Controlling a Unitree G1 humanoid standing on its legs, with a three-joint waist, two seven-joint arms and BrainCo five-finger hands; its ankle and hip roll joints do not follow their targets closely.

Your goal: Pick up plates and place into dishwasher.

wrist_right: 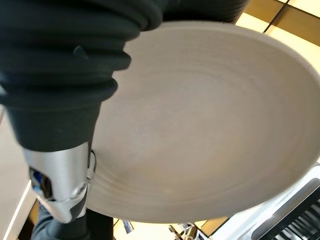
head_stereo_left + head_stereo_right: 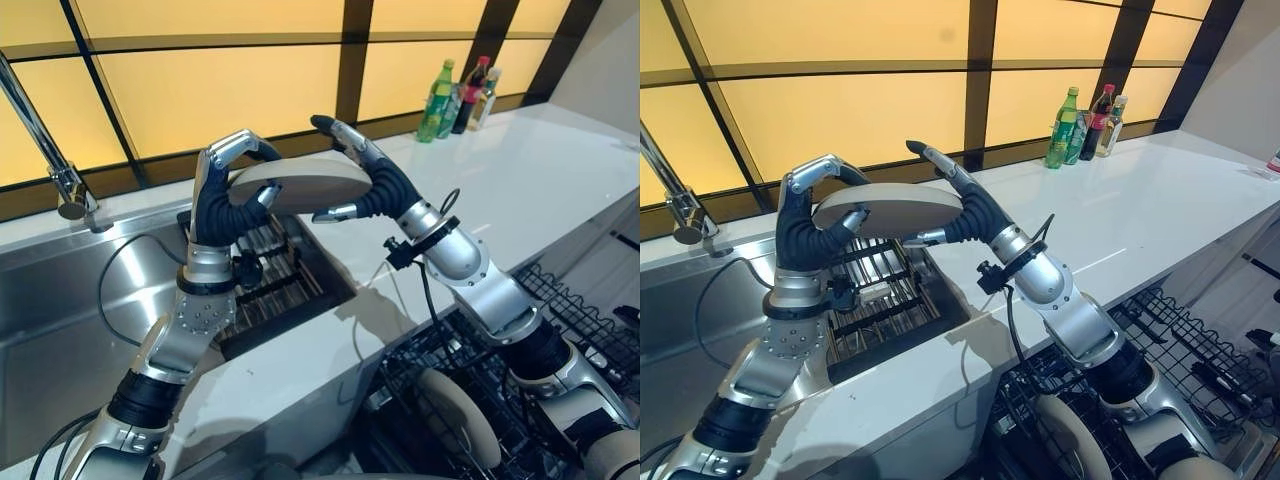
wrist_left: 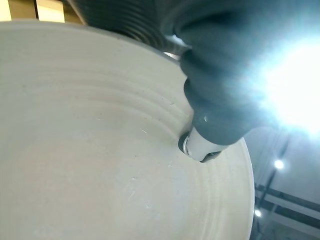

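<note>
A black wire dishwasher rack (image 2: pixel 560 330) at lower right holds a pale round plate (image 2: pixel 462 415) standing on edge. A second round beige ceramic plate (image 2: pixel 300 183) is held level above the dark slatted drain rack (image 2: pixel 275 280) in the steel sink (image 2: pixel 60 330), the left hand (image 2: pixel 225 185) curled round its rim and the right hand (image 2: pixel 365 175) open beside it. Coloured bottles (image 2: pixel 462 95) stand on the white counter (image 2: pixel 520 190) beside amber windows (image 2: pixel 200 90).

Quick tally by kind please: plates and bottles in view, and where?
Plates: 2, one held by the left hand, one in the dishwasher rack
Bottles: 3, at the counter's far end
Total: 5
</note>
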